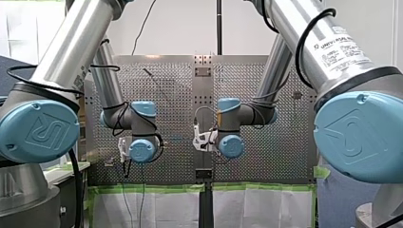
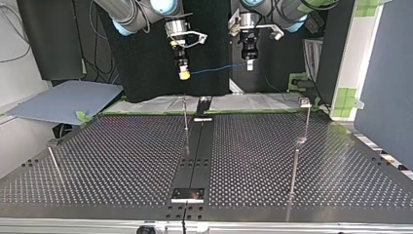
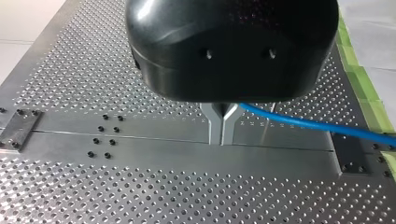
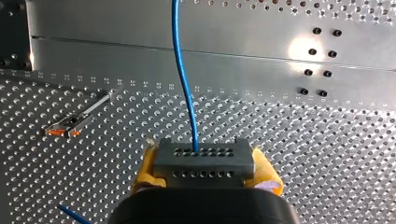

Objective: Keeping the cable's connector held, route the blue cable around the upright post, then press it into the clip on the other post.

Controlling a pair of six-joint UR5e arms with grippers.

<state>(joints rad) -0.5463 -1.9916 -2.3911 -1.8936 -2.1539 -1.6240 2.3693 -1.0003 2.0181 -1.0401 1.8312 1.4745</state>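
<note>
In the right wrist view a grey connector block [image 4: 203, 158] with rows of small holes sits between the yellow pads [image 4: 145, 170] of my right gripper [image 4: 204, 173], which is shut on it. The blue cable [image 4: 184, 79] leaves the block and runs ahead over the table. My left gripper [image 3: 222, 135] has its metal fingers shut on the blue cable [image 3: 317, 125], which trails off to one side. In the top view both grippers hang high behind the table's far edge, my right gripper [image 2: 184, 73] and my left gripper [image 2: 249, 62], with the cable [image 2: 219, 68] stretched between them. A thin upright post [image 2: 185, 117] and a clip-topped post [image 2: 306, 114] stand below.
The perforated table [image 2: 97, 161] has a smooth centre strip [image 2: 195, 156] with a small plate [image 2: 187, 194] near its front edge. A third thin post [image 2: 53, 163] leans at the top view's left. An orange-marked post top [image 4: 70, 126] shows beside my right gripper.
</note>
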